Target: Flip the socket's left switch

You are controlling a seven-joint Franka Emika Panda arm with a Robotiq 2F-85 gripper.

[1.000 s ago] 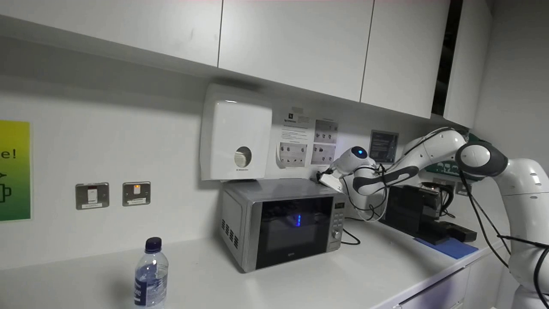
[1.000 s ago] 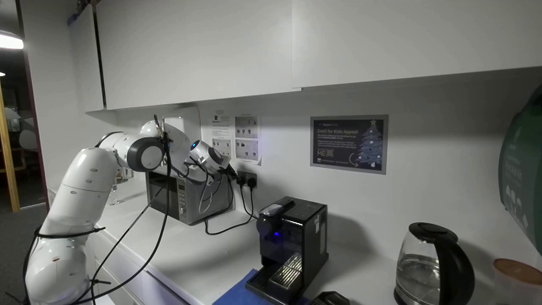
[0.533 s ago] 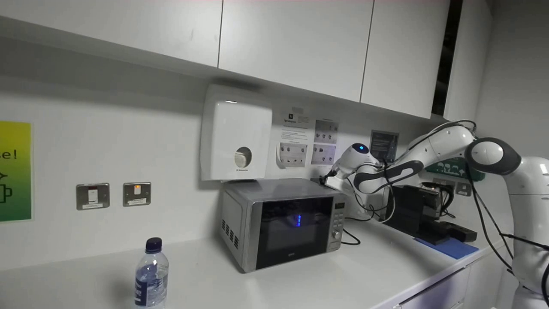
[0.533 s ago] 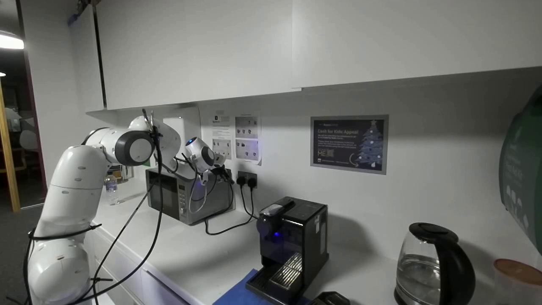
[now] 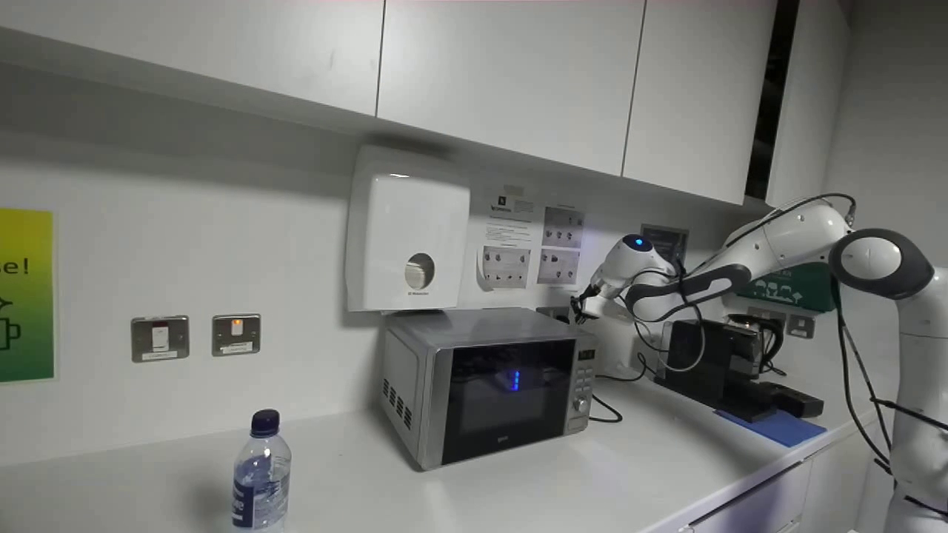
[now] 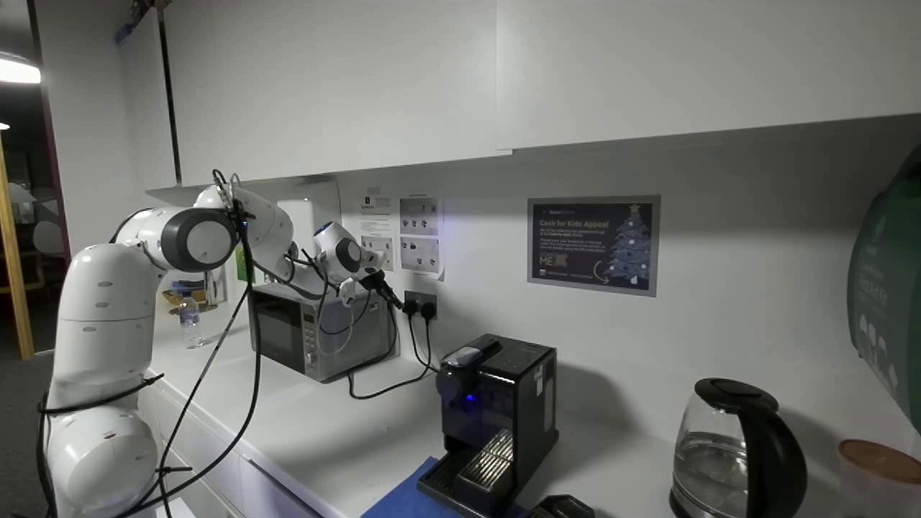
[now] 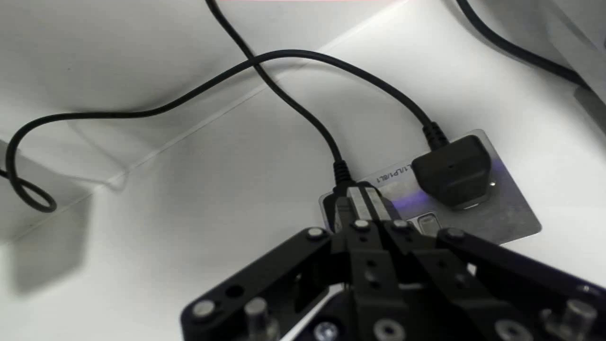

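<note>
No white plastic twin socket plate with its left switch shows in these views. My gripper (image 7: 363, 189) stands over a brushed-steel twin socket plate (image 7: 513, 218) that holds two black plugs. The fingers (image 7: 358, 202) are together with nothing visible between them. They cover much of one plug (image 7: 330, 201) in the wrist view; I cannot tell whether they touch it. The other plug (image 7: 452, 173) is to their right. A pale rocker (image 7: 429, 224) shows beside the fingers; a second one next to it is mostly hidden. The gripper also shows beside the plugs in an exterior view (image 6: 397, 301).
The microwave (image 5: 511, 400) stands close by the gripper. Black plug cables (image 7: 303, 111) hang from the plate, which has upside-down lettering in the wrist view. A coffee machine (image 6: 496, 410) and a kettle (image 6: 734, 446) stand along the counter. A paper dispenser (image 5: 411, 229) hangs above the microwave.
The gripper has moved away from above the microwave's back corner and now angles down toward the plugs. The arm's elbow has swung back and slightly up. The plugs have not visibly moved.
</note>
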